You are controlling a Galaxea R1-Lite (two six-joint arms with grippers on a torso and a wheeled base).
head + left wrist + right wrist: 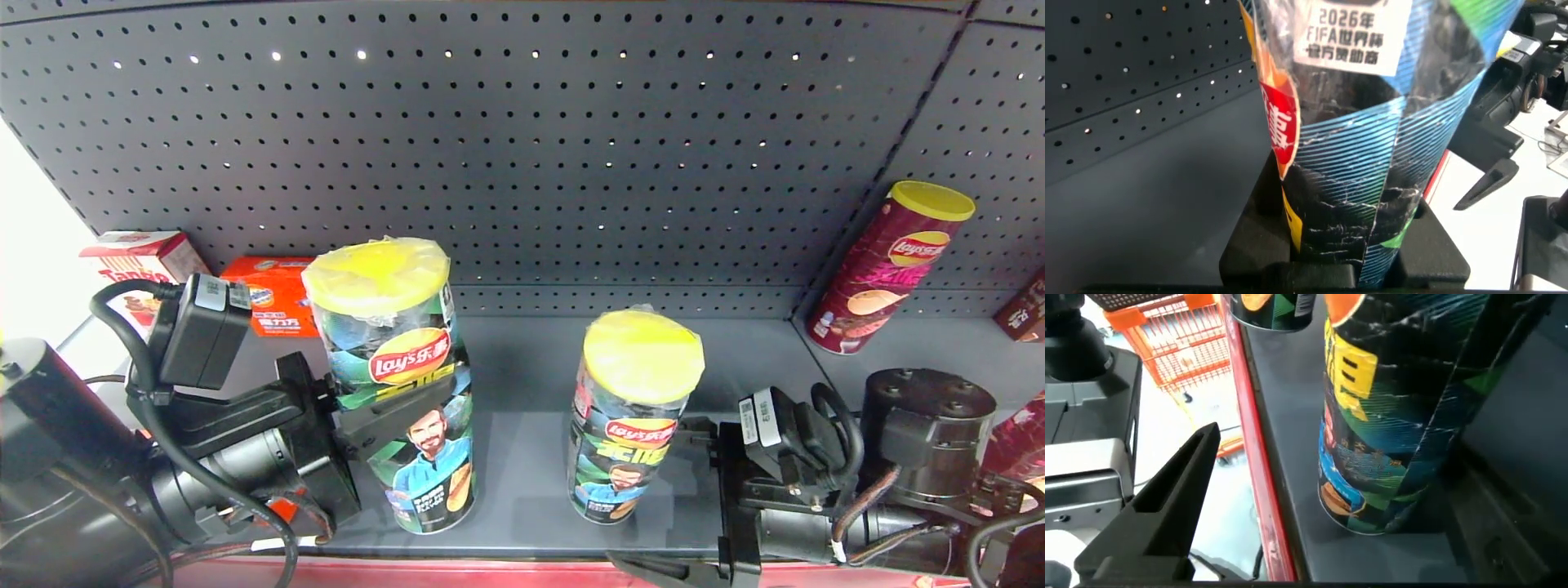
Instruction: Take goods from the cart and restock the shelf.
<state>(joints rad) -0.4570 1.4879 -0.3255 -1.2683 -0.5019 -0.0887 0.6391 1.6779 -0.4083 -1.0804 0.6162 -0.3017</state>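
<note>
Far left of left can: red-and-white box (139, 261) and orange box (269, 294) sitting against pegboard back (522, 147).

Left gripper (400, 400) clamping left can (408, 482) mid-body, holding it upright over dark shelf board (522, 367). Probably placing step. Base contact unclear.

Next move calling for seating can flat, then letting go without tipping it.

Right of left can, well apart: right can (633, 408) standing. Right gripper (665, 494) released, fingers straddling it.

Farther right: maroon can (886, 269) standing.

Orange cart (1167, 335) waiting off shelf.
</note>
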